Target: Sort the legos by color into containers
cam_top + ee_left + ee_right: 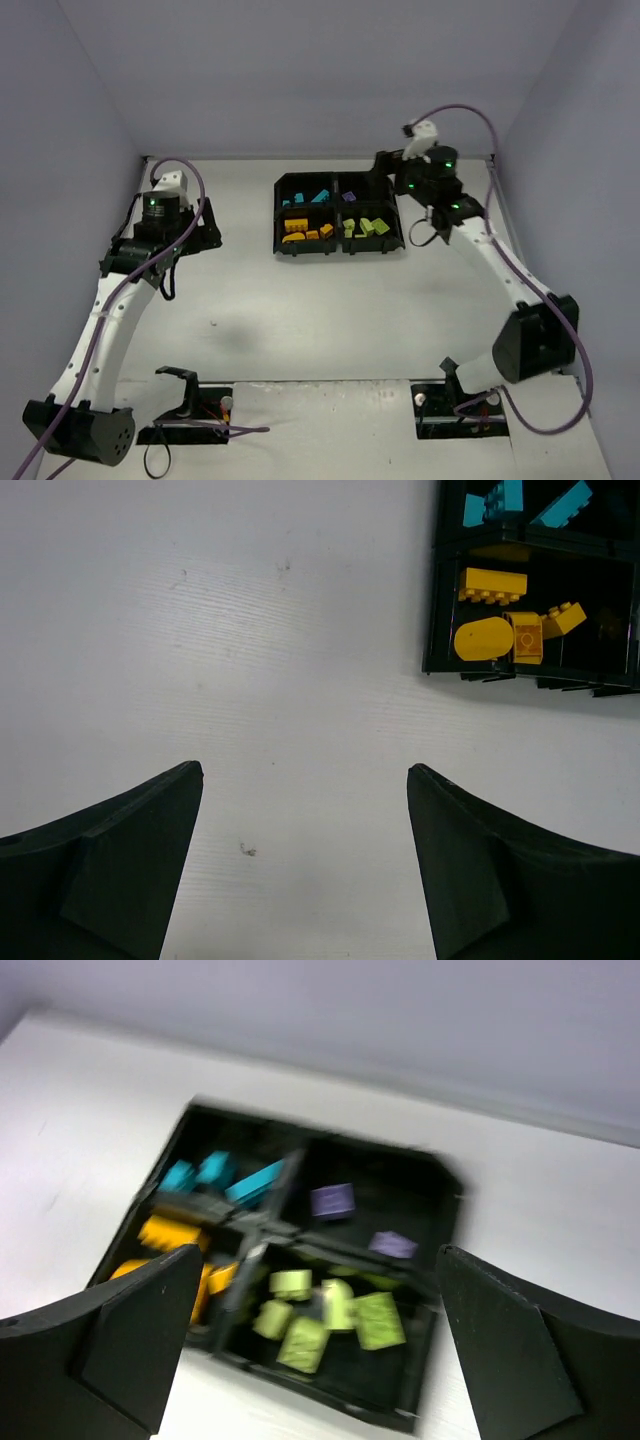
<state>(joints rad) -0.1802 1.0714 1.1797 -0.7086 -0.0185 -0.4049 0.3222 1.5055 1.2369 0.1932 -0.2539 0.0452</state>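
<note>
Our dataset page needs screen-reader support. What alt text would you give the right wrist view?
A black four-compartment tray on a white table holds cyan legos upper left, purple legos upper right, orange legos lower left, lime green legos lower right. The right gripper is open, its dark fingers in the lower corners; the picture is blurred.

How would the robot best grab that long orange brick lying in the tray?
Probably from straight above, pinching the long orange brick across its narrow width. One of its long sides has other orange pieces close by, while the walls of the black tray block any sideways approach.
</note>
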